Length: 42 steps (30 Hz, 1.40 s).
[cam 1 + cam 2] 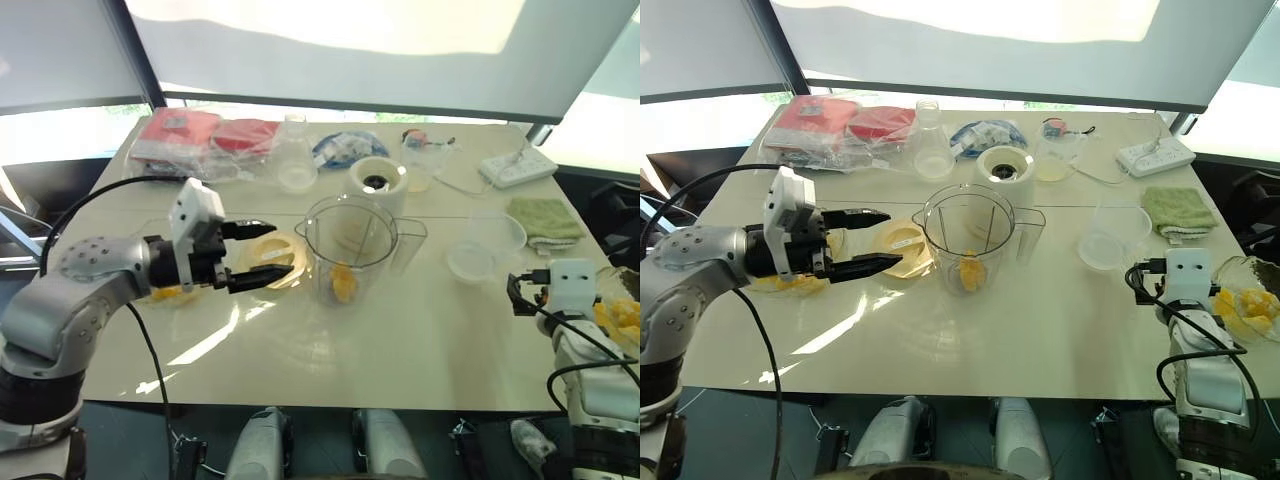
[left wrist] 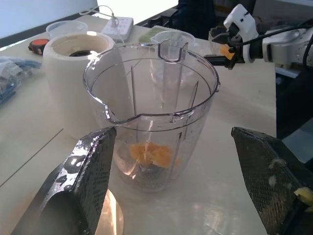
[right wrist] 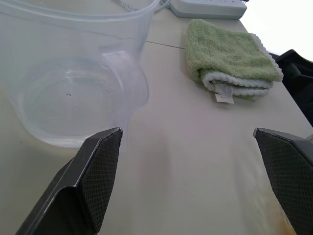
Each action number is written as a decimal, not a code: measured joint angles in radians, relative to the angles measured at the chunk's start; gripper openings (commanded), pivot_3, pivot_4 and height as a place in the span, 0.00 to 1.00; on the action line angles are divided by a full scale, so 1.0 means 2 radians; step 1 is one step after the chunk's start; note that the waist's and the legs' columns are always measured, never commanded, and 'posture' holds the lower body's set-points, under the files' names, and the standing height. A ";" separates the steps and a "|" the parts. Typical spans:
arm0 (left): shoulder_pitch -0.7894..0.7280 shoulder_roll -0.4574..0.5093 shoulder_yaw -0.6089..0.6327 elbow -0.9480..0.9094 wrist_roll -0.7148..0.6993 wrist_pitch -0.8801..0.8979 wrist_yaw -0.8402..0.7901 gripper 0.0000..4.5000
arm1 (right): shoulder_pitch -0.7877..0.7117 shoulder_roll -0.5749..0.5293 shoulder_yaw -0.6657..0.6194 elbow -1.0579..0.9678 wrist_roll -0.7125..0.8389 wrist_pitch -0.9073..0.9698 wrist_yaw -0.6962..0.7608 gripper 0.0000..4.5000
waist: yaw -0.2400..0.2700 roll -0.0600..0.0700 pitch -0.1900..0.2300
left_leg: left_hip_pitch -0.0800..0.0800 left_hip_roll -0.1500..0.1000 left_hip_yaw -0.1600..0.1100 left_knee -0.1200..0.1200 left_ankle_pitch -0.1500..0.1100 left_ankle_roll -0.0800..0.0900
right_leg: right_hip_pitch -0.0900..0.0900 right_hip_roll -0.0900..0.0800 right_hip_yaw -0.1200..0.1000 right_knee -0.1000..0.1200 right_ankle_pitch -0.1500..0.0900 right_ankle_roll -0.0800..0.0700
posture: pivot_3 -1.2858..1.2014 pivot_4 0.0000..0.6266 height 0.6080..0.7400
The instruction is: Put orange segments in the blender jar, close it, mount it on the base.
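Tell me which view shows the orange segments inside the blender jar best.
The left wrist view: it looks through the blender jar at the orange segments on its bottom. Both eye views show them from above, as an orange patch behind the clear wall.

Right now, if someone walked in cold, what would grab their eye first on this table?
Probably the blender jar at the table's middle, uncovered, with orange segments at its bottom. The left gripper, jaws open, hovers beside it over the pale-yellow lid. Just behind the jar stands the cream-white base, still bare.
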 measured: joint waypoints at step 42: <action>-0.006 0.016 -0.021 -0.002 0.011 -0.011 0.019 0.87 | -0.130 0.025 0.000 0.208 -0.041 -0.083 -0.069 1.00 | -0.001 0.000 0.000 | 0.000 0.000 0.001 -0.005 0.000 0.000 | 0.000 0.000 0.000 -0.005 0.000 0.000 | 0.52 0.24 1.00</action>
